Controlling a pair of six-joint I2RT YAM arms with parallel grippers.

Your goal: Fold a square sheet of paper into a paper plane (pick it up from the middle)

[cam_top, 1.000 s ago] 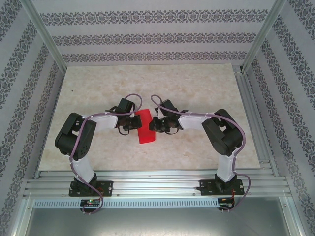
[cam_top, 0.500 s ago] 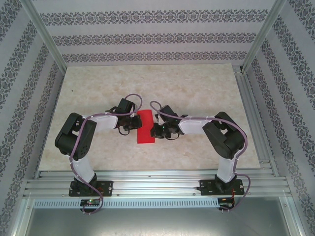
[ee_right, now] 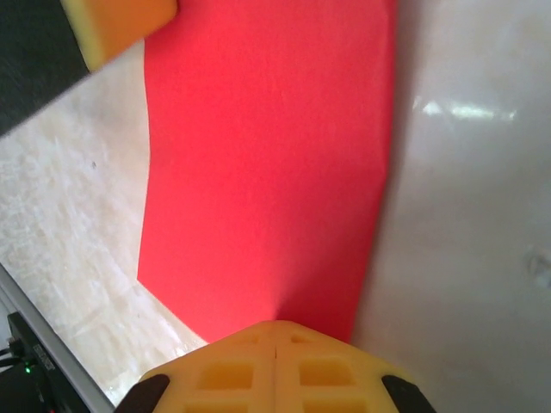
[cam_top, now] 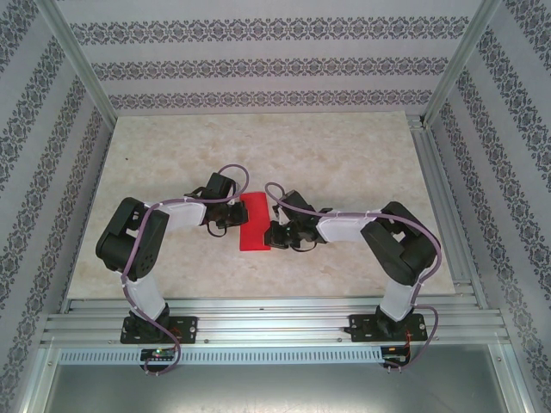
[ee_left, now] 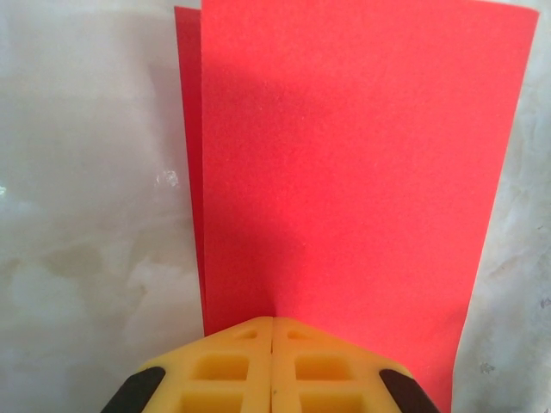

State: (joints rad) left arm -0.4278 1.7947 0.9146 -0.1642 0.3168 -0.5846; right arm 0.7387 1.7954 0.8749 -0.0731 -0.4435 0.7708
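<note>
The square sheet of paper (cam_top: 252, 225), folded in half to a red oblong, lies near the middle of the bench (cam_top: 344, 155), somewhat toward its near edge, between the two grippers. The left gripper (cam_top: 234, 219) meets the sheet's left margin. Its fingers are pressed together, and we cannot tell whether they pinch the paper or bear down on it. The right gripper (cam_top: 272, 234) is clenched on the near right corner. We read the long axis as running from far edge to near edge. Both ends are square.
</note>
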